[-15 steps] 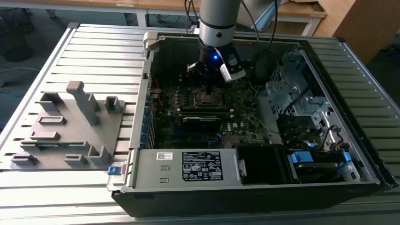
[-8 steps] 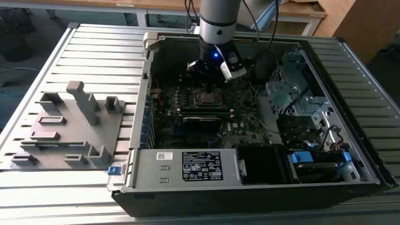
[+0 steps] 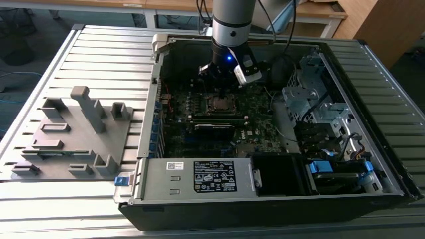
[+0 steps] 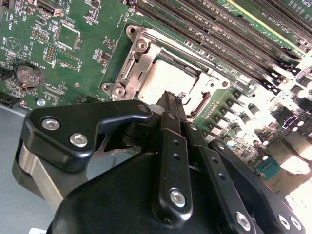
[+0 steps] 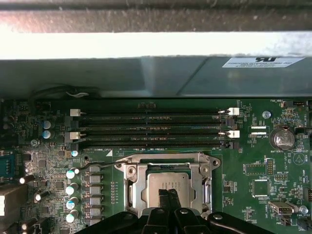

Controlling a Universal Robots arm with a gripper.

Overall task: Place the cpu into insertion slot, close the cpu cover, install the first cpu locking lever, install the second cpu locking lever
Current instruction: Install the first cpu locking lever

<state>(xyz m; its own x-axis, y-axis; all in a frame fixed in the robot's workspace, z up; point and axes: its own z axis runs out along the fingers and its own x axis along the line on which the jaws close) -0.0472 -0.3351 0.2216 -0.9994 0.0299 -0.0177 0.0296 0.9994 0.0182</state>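
The cpu (image 5: 160, 181) lies flat in the insertion slot (image 3: 220, 103) on the green motherboard. Its silvery top (image 4: 163, 78) shows through the cut-out of the cpu cover (image 5: 141, 187), which lies down around it. In the second wrist view the cover's metal frame (image 4: 127, 66) rims the chip. My gripper (image 5: 168, 194) hangs right over the chip's near edge, its two black fingers pressed together with nothing between them. The second wrist view shows the gripper (image 4: 171, 97) tips meeting just above the chip. A thin wire lever (image 5: 97, 165) runs along one side of the socket.
Long black memory slots (image 5: 151, 131) run just beyond the socket, and a coin battery (image 5: 282, 139) sits on the board. The open computer case (image 3: 371, 114) walls the board in, with a power supply (image 3: 199, 177) at the front. A grey fixture (image 3: 73, 134) stands at the exterior view's left.
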